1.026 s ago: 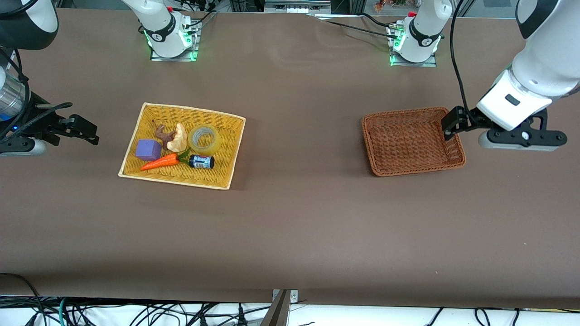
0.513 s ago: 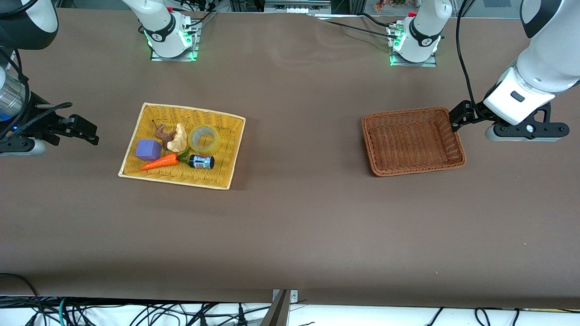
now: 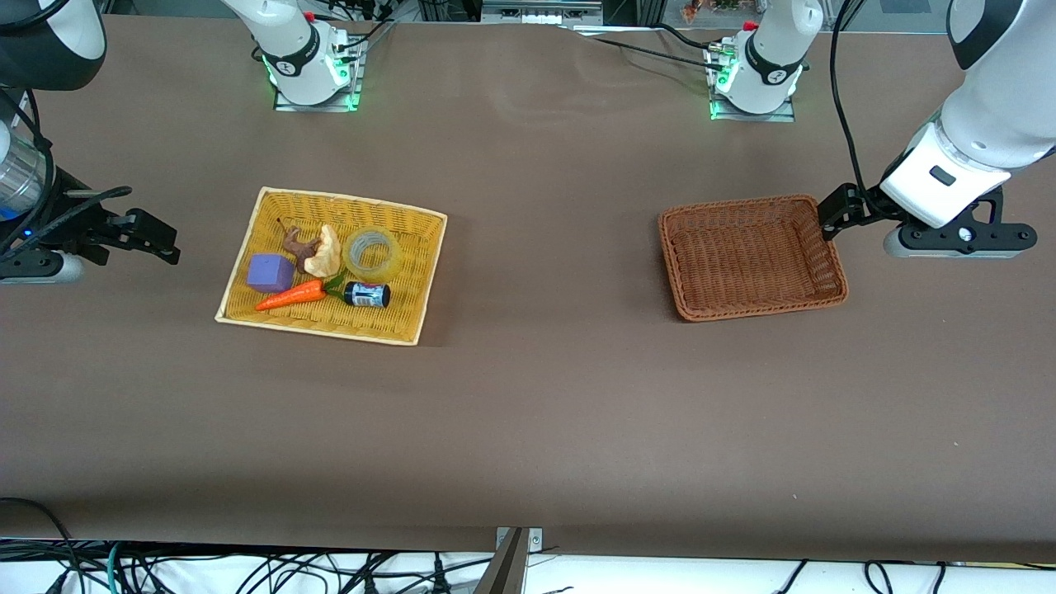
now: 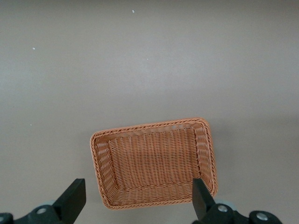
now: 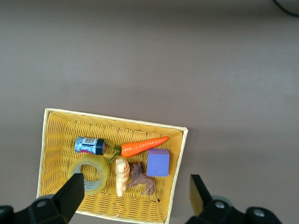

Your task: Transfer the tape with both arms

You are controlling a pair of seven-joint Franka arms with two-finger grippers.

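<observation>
Both grippers open and empty, the tape lying in the yellow basket.

The right gripper point(image 3: 169, 239) hangs with its fingers point(image 5: 70, 196) spread wide and nothing between them, just off the yellow basket point(image 3: 272, 200) at the right arm's end of the table. The tape point(image 3: 372, 252) lies flat in that basket, well apart from this gripper, with a purple block point(image 3: 270, 273), a carrot point(image 3: 290, 295), a small dark bottle point(image 3: 367, 294) (blue label) and two tan and brown toy pieces point(image 3: 315, 247) beside it. The left gripper point(image 3: 829, 224) hangs at the brown basket's point(image 3: 685, 309) edge toward the left arm's end, its fingers point(image 4: 72, 200) likewise wide apart and holding nothing; nothing lies in that basket.
</observation>
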